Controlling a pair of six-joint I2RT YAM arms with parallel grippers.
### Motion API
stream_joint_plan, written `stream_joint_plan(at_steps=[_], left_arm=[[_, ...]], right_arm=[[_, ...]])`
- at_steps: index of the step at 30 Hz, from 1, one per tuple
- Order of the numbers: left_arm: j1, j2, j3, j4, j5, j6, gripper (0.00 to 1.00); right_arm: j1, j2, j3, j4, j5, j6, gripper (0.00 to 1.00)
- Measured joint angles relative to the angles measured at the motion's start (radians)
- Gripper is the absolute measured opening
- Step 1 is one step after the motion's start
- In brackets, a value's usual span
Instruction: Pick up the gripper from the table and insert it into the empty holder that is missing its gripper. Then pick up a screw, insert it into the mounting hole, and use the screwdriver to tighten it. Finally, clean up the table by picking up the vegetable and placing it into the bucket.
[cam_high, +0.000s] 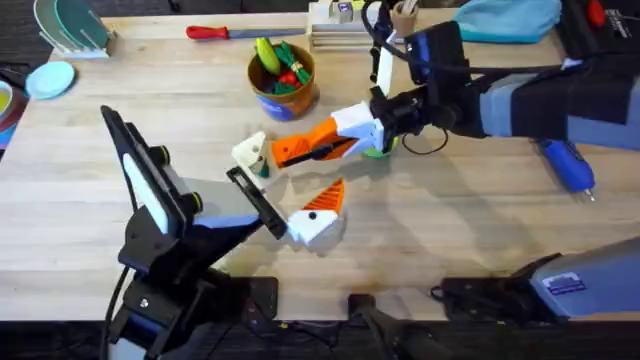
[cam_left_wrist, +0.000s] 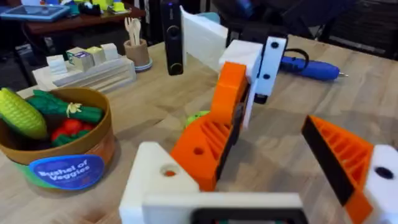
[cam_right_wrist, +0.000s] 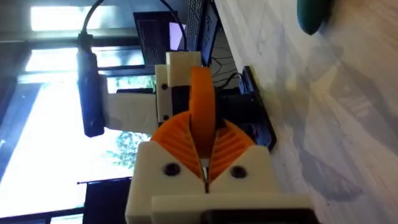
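Overhead: the right gripper (cam_high: 318, 150) pinches the gripper (cam_high: 300, 150), an orange wedge, beside the holder (cam_high: 250, 152); one bucket (cam_high: 282, 76) behind.

Left wrist: the left gripper (cam_left_wrist: 261, 180) stands spread (one finger bare, one padded).

Right wrist: jaws clamped on the wedge, likely light, stiff, best held by its flat sides.

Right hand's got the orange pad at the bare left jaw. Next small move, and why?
Probably ease the small flat orange ribbed plastic wedge, clamped in the right hand, a little further along the white pointed plastic holder block. In the left wrist view the wedge's hole sits offset from the holder's hole, so it looks not fully seated.
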Motion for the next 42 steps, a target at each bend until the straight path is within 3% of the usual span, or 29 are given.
stream_joint_plan(at_steps=[34,42], left_arm=[[0.004,0.0,0.0,0.0,0.024,0.0,0.993],[-0.003,0.0,0.0,0.0,0.067,0.0,0.993]], right_arm=[[0.039,0.003,-0.002,0.116,-0.048,0.075,0.008],[0.069,0.003,-0.001,0.153,-0.047,0.086,0.008]])
